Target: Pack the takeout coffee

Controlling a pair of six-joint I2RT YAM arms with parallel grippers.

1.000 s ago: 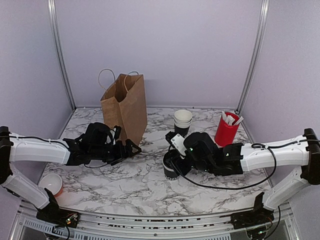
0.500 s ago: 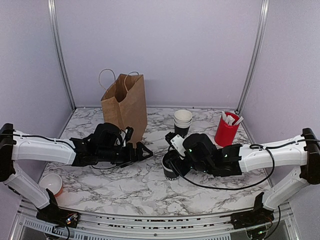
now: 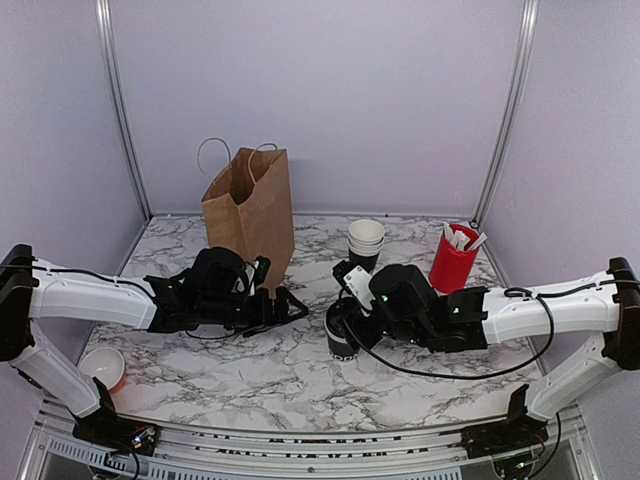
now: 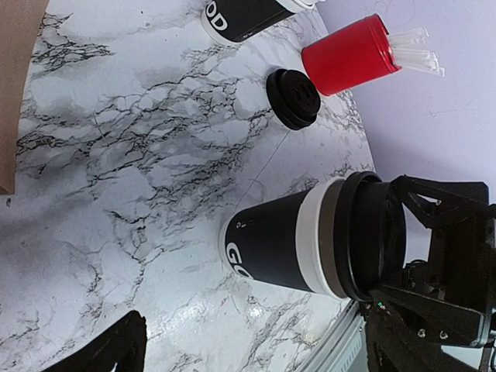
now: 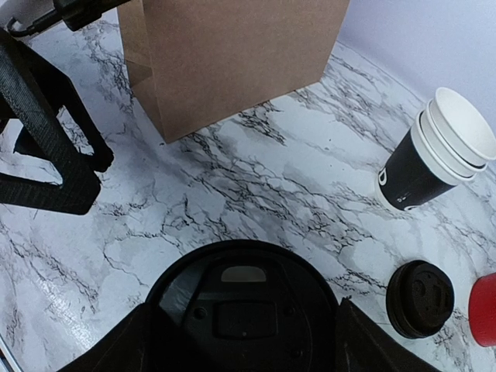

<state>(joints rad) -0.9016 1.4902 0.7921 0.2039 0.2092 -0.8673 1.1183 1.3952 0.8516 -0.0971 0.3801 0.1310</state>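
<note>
Takeout coffee [image 4: 287, 252] upright on bench [image 3: 270, 370], centre front, right of paper bag [image 3: 250, 215]. Likely step: left arm takes cup for bagging. Grip cup wall below lid [image 5: 244, 310], keep level, right arm clear first. Left fingers [image 4: 116, 353] spread wide, empty, near cup. Right fingers [image 4: 422, 314] straddle lid; gripping or released, cannot tell.

Bright, even light; soft shadows

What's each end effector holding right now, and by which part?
The right end effector grips the takeout coffee by the rim of its lid; the left end effector is open and empty.
</note>
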